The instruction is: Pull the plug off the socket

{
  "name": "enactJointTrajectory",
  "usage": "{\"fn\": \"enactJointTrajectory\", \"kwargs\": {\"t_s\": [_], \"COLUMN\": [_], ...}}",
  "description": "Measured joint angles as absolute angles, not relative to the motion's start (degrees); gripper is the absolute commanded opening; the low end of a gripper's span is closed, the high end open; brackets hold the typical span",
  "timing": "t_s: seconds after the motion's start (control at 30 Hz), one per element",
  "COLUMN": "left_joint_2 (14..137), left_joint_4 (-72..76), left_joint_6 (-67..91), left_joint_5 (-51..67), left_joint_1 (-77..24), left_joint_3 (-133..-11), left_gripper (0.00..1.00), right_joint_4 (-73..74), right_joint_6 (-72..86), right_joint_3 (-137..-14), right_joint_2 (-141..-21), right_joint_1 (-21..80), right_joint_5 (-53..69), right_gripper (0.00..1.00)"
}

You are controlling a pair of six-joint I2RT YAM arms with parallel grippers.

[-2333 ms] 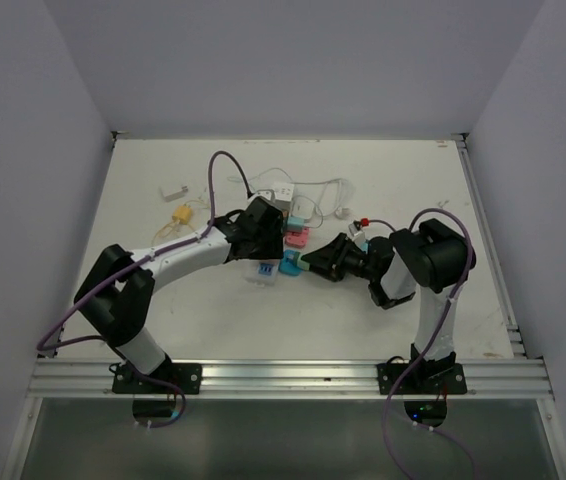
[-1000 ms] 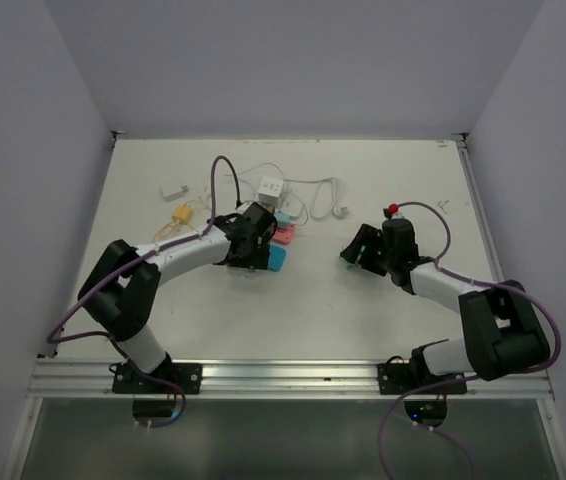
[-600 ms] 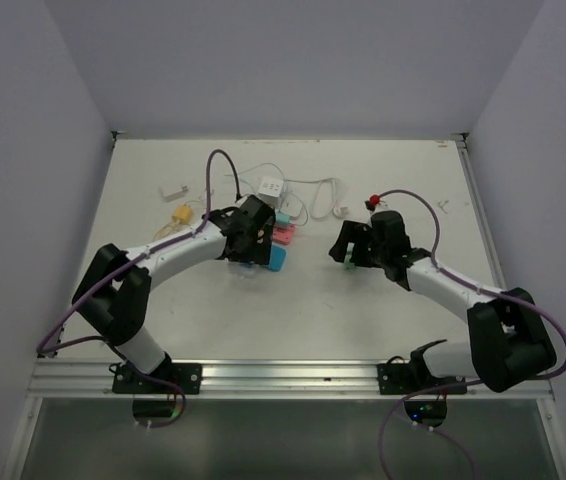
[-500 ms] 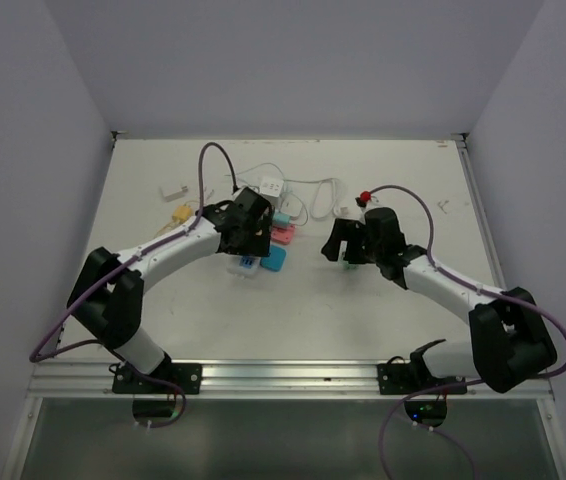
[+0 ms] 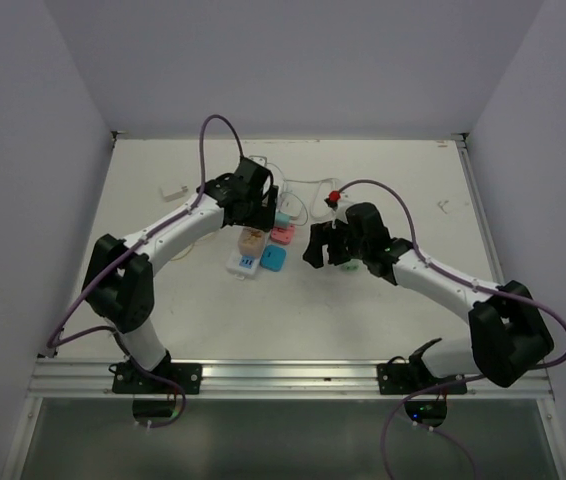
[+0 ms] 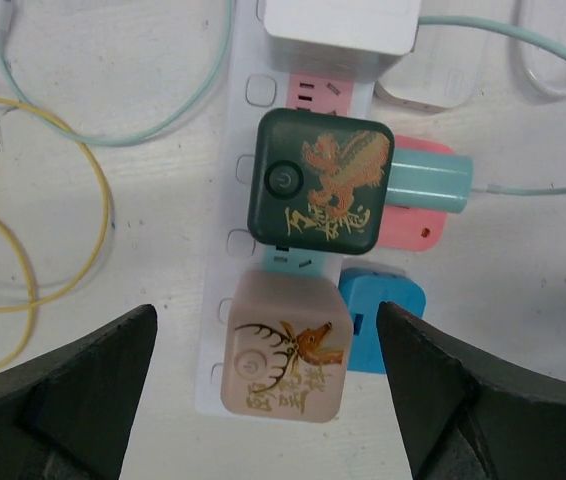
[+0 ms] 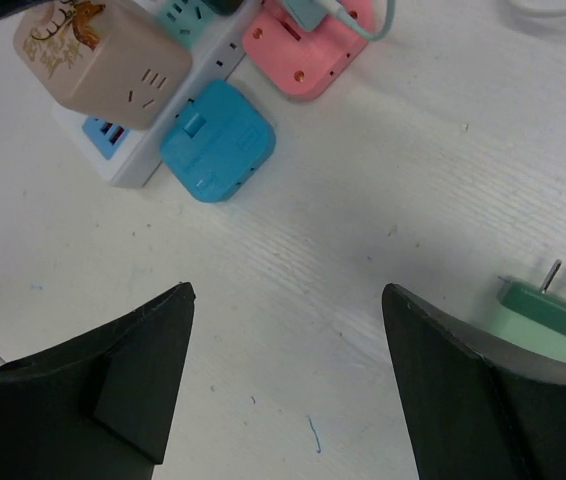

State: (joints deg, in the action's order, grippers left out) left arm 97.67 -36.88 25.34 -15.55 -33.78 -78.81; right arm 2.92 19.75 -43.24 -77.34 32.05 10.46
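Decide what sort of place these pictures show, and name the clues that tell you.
Probably a robotics test cell: a left arm and right arm bolted to a metal rail, plain walls boxing in a white table, and a power strip laid out as a prop.

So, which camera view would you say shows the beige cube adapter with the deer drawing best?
The left wrist view: the beige cube adapter is whole, close, deer face up. The right wrist view crops it at the top edge, showing a socket face. The top external view shows only a small tan block.
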Motion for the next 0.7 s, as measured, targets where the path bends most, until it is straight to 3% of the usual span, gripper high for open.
{"fn": "enactJointTrajectory", "kwargs": {"t_s": [0.7], "left_joint_2": [105.69], "left_joint_4": [-31.77], "left_joint_6": [21.85], "left_joint_5": [-10.61], "left_joint_1": [-30.15], "left_joint_3": [-83.15], "left_gripper": [0.8], "right_joint_4": [9.21], "right_joint_6": [1.21], "right_joint_3": [-78.02], "right_joint_2": [-107.37], "right_joint_1": [31.31], "right_joint_5": [19.55], "right_gripper": [0.63]}}
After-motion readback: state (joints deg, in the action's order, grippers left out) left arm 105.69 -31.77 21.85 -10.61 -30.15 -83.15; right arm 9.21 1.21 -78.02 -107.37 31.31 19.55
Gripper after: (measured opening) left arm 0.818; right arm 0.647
